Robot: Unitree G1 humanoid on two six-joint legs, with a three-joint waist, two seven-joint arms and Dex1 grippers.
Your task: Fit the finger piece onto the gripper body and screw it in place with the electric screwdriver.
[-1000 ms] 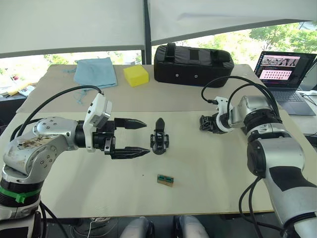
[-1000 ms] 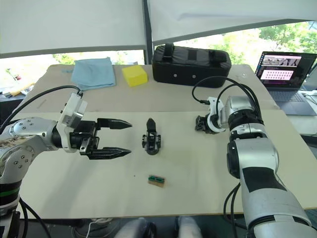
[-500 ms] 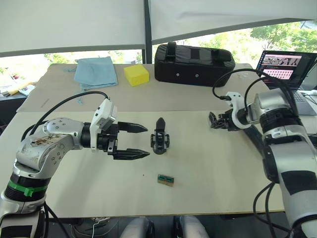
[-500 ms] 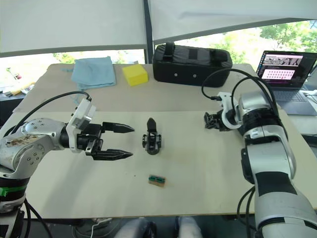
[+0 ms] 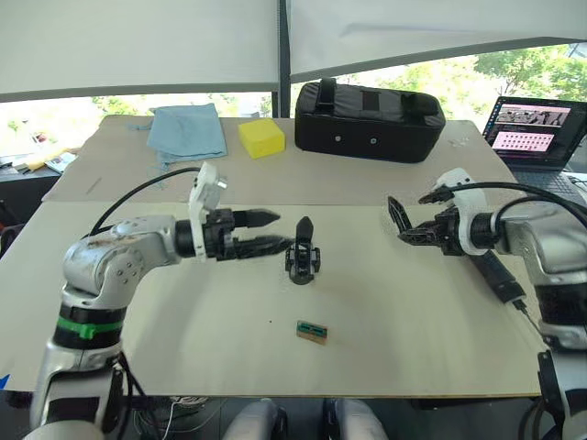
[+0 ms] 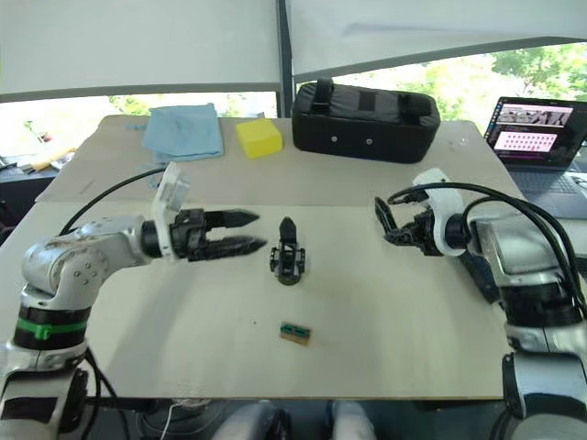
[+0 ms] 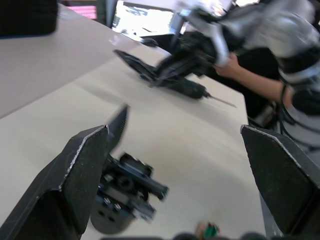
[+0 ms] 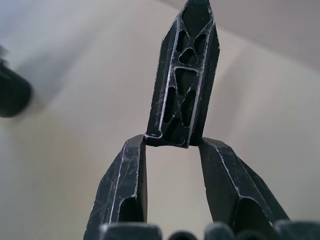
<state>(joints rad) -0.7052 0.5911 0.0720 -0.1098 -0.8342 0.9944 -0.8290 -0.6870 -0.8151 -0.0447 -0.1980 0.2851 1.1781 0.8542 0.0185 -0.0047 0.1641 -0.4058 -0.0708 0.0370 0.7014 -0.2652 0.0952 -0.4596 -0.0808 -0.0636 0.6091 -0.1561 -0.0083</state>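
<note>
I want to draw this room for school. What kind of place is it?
Probably a workshop or robot lab by big windows. A large pale table carries a small gripper body, an electric screwdriver and a black padded case, and an open laptop sits at one side.

Our left gripper (image 5: 266, 244) points toward 3 o'clock on a bent arm, its two fingers spread apart. Our right gripper (image 8: 170, 142) points toward 9 o'clock and pinches the finger piece (image 8: 186, 80) between its fingertips.
</note>
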